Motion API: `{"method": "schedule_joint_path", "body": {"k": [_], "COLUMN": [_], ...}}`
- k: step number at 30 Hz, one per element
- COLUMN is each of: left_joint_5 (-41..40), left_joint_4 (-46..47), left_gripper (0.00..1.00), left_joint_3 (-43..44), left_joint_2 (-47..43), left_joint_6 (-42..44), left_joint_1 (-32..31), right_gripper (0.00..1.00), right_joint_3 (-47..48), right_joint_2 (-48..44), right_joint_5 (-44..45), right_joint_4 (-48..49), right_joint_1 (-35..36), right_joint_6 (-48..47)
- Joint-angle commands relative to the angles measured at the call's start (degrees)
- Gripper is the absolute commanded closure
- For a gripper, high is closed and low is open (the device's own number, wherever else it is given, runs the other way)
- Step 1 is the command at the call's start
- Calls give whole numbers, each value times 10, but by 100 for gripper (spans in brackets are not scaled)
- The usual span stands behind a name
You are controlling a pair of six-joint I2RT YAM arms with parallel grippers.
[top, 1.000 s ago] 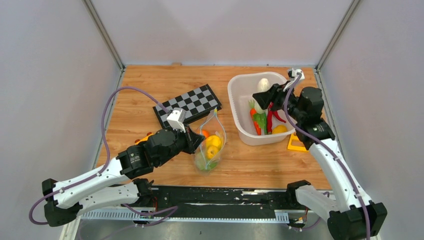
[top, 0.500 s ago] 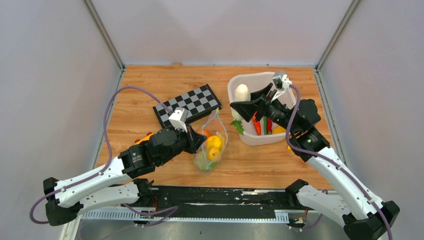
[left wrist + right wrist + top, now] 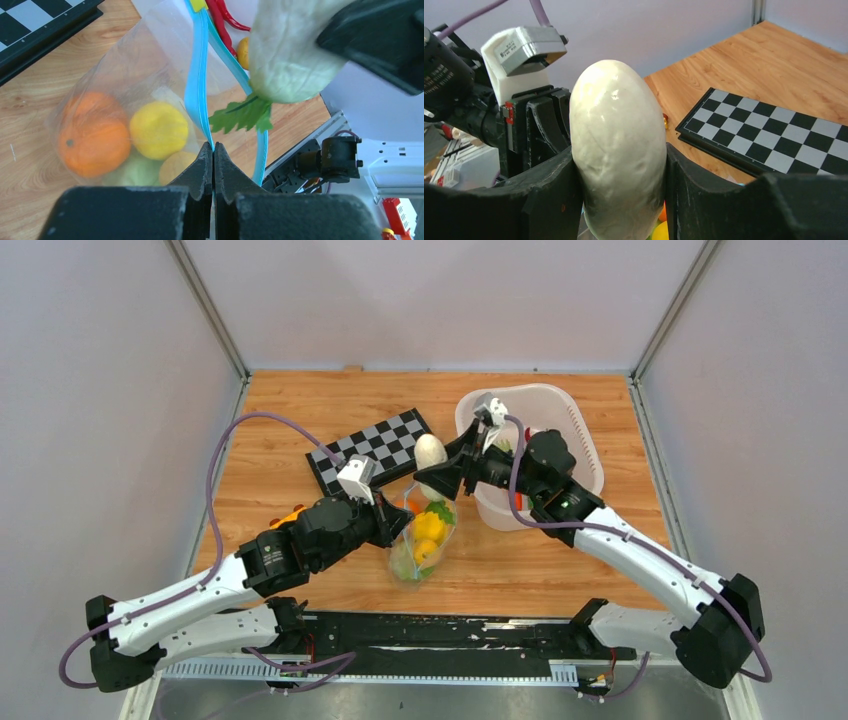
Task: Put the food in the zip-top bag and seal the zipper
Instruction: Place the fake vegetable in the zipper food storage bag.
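The clear zip-top bag (image 3: 420,535) lies on the table with an orange (image 3: 87,140), a yellow lemon (image 3: 159,129) and green food inside. My left gripper (image 3: 213,150) is shut on the bag's teal-blue zipper (image 3: 194,85) and holds the mouth open; it also shows in the top view (image 3: 392,524). My right gripper (image 3: 438,480) is shut on the white radish (image 3: 430,454) and holds it, green leaves (image 3: 242,114) down, just above the bag's mouth. The radish is in the middle of the right wrist view (image 3: 619,145).
A white plastic basket (image 3: 580,430) at the back right holds red peppers (image 3: 222,20) and other food. A folded chessboard (image 3: 375,448) lies behind the bag. A yellow-orange toy (image 3: 288,515) sits by my left arm.
My right gripper has carried the radish from the basket leftward to above the bag's mouth. My left gripper has stayed on the zipper.
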Motion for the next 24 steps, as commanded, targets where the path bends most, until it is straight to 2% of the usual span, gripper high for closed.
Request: {"method": "schedule_joint_path", "body": {"k": [1,9,13,17,21,24], "left_joint_5": [-3,-10,-20,-26,-25,-23], "left_joint_4": [13,8,2,4,4,4], "left_gripper": [100,100,100,100,100,100], "left_joint_3": [5,3,0,-2,-2,-3], "left_joint_2": [-11,-18,-31,-35,-32,-30], "left_joint_6": [-4,-5,-7,-7,-7,-7], "left_joint_1": [-2,-2,-2,-2,-2,-2], "right_gripper": [64,62,52,36,29,32], "right_joint_3": [0,-36,-73,-71,-66,-58], "right_joint_2": [16,39,36,34,23,18], "right_joint_5": [-14,36,54,53,41,26], "right_joint_4": [62,116,150,129,108,81], "right_joint_1": [28,60,60,60,59,60], "right_joint_6": [-64,-141,-148,-169,-178,-187]}}
